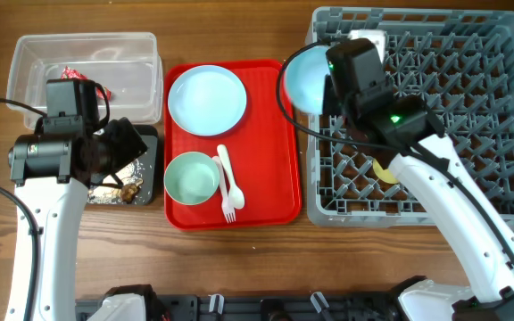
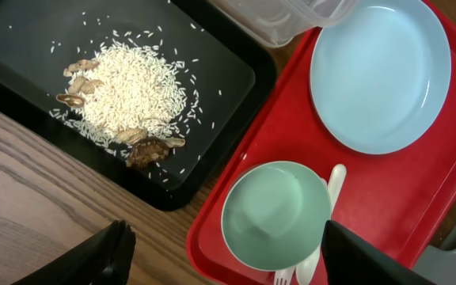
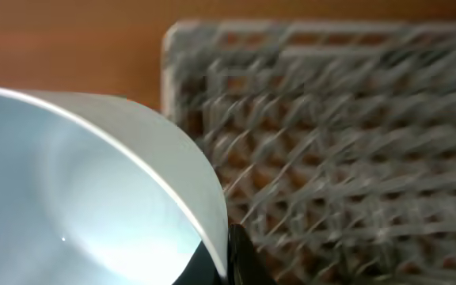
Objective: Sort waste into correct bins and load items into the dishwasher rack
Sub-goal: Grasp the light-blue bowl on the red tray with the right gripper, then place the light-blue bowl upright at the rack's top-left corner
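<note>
My right gripper [image 1: 328, 82] is shut on the rim of the light blue bowl [image 1: 302, 78], holding it tilted over the left edge of the grey dishwasher rack [image 1: 453, 116]. The bowl [image 3: 77, 198] fills the lower left of the right wrist view, with the rack [image 3: 339, 150] blurred behind it. A yellow cup [image 1: 384, 171] lies in the rack. My left gripper [image 1: 119, 147] is open and empty above the black tray [image 1: 150, 138], which holds food scraps [image 2: 125, 95]. The pale green bowl [image 2: 274, 214], light blue plate [image 2: 378, 75], fork [image 1: 227, 207] and spoon [image 1: 230, 174] lie on the red tray. The red-and-white wrapper [image 1: 71, 71] is in the clear tub [image 1: 132, 53].
The red serving tray [image 1: 275, 187] sits between the bins and the rack. Bare wooden table [image 2: 38, 206] lies in front of the black tray. Cables run from both arms across the table.
</note>
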`<move>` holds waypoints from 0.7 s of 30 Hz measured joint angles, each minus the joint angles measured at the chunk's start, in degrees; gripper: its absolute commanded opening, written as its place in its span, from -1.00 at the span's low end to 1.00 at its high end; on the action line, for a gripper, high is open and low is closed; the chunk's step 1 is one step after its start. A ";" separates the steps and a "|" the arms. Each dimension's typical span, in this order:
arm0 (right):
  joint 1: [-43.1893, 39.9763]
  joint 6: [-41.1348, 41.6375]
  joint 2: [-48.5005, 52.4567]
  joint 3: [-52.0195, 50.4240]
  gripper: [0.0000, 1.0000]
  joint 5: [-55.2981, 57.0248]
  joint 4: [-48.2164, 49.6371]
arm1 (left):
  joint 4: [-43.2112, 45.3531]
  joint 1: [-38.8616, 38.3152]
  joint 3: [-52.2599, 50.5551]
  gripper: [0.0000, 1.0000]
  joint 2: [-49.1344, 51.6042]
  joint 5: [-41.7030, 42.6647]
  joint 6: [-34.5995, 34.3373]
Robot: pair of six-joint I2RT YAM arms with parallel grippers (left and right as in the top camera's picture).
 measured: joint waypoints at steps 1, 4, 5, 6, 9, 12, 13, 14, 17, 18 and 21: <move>0.00 -0.26 0.00 -0.02 -0.91 4.26 2.32 | 0.07 0.00 0.00 0.55 0.00 -0.02 0.02; -0.13 -4.04 -0.02 -0.09 -0.91 14.56 13.25 | 0.26 0.00 0.00 0.56 0.00 -0.02 0.02; -0.37 -5.86 -0.02 -0.09 -0.91 16.79 16.41 | 0.22 0.00 0.00 0.56 0.00 -0.02 0.00; -1.16 -8.83 0.09 -0.09 -0.91 19.30 21.40 | 0.28 0.00 0.00 0.56 0.00 -0.02 0.02; -5.05 -16.20 1.46 -0.09 -0.91 22.93 29.18 | 0.26 0.00 0.00 0.56 0.00 0.00 0.02; -8.09 -23.12 5.70 -0.07 -0.91 24.39 33.57 | 0.28 0.00 0.00 0.56 0.00 0.00 0.00; -8.79 -25.24 7.65 -0.07 -0.91 24.74 34.84 | 0.35 0.00 0.00 0.56 0.00 -0.02 0.02; -9.40 -26.86 10.16 -0.07 -0.91 25.24 35.95 | 0.37 0.00 0.00 0.56 0.00 -0.02 0.00; -9.70 -30.58 17.42 -0.07 -0.91 28.33 39.63 | 0.37 0.00 0.00 0.56 0.00 -0.02 0.00; -9.70 -31.01 18.99 -0.07 -0.91 29.38 40.76 | 0.35 0.00 0.00 0.56 0.00 -0.02 0.02; -9.70 -31.74 24.17 -0.07 -0.91 31.12 42.80 | 0.35 0.00 0.00 0.56 0.00 0.00 0.00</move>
